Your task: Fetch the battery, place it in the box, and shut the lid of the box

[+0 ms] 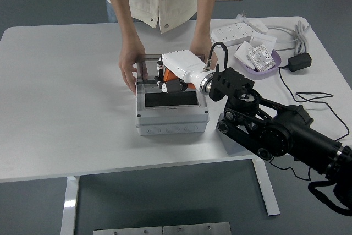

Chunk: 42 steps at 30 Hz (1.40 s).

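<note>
Right hand (171, 76) grasping orange battery (171, 74) over open box (170, 107), apparently not touching; person's hands (130, 69) steadying lid (149, 60).

The white table (66, 108) carries the grey box (171, 120), a power strip (234, 36), and seemingly a purple tray (275, 61).
</note>
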{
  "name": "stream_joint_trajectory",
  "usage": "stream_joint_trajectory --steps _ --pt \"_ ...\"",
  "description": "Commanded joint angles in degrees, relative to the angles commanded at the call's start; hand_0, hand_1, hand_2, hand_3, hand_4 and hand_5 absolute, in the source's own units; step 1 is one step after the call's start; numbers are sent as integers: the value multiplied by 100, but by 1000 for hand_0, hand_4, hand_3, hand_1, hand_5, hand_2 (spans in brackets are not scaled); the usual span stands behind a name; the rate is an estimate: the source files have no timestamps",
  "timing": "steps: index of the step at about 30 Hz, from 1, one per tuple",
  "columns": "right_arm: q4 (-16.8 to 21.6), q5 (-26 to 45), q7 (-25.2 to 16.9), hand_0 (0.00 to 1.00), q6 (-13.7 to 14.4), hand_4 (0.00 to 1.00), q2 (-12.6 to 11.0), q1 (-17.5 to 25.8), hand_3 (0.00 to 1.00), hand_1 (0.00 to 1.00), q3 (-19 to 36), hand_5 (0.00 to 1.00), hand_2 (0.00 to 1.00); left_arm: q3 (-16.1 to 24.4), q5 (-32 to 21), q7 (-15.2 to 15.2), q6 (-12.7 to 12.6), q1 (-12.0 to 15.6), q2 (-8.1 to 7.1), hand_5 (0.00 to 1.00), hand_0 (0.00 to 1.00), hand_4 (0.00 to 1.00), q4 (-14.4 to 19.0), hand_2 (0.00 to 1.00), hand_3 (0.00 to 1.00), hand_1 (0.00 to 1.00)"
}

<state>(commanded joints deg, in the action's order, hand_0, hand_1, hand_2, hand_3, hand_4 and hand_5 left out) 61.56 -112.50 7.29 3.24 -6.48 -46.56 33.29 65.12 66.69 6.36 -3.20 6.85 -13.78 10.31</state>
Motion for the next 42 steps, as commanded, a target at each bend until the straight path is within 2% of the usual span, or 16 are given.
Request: stream_joint_trajectory --steps 7,16,17,22,23,28,29,34,35,42 --pt "-165 132 -58 58 84 2 88 -30 200 184 -160 2 193 -36 -14 9 10 -24 2 66 600 235 0 579 514 749" --pt "-217 314 -246 65 -4 2 88 33 199 183 -176 2 192 -121 -73 17 30 -43 8 63 600 232 0 581 515 749" --pt "-216 315 -259 103 -11 2 85 37 237 192 -173 2 238 -124 -73 19 33 -46 10 56 597 217 0 582 514 750" --pt "-217 304 -316 103 -32 2 74 49 237 192 -169 2 238 -99 -30 33 52 -46 14 56 597 217 0 582 514 750" --pt "-218 300 -323 191 -34 74 74 47 425 264 -172 130 358 -86 -14 35 54 -44 15 46 594 196 0 582 512 750" --pt "-183 242 -300 191 -55 74 61 27 425 264 -190 130 358 -46 51 45 74 -44 24 46 594 196 0 582 512 750" --pt "-178 249 -306 206 -47 300 60 27 493 292 -191 200 404 -50 51 45 76 -45 26 28 590 171 0 583 510 751" --pt "-171 263 -343 206 44 300 70 41 493 292 -201 200 404 -77 35 41 100 -52 22 28 590 171 0 583 510 751" --pt "-178 264 -356 194 78 321 75 44 494 290 -201 232 396 -82 33 40 105 -53 19 7 587 148 0 586 511 750" --pt "-207 208 -389 192 192 343 82 56 489 285 -159 258 388 -105 34 40 125 -72 10 2 585 127 0 590 512 750"
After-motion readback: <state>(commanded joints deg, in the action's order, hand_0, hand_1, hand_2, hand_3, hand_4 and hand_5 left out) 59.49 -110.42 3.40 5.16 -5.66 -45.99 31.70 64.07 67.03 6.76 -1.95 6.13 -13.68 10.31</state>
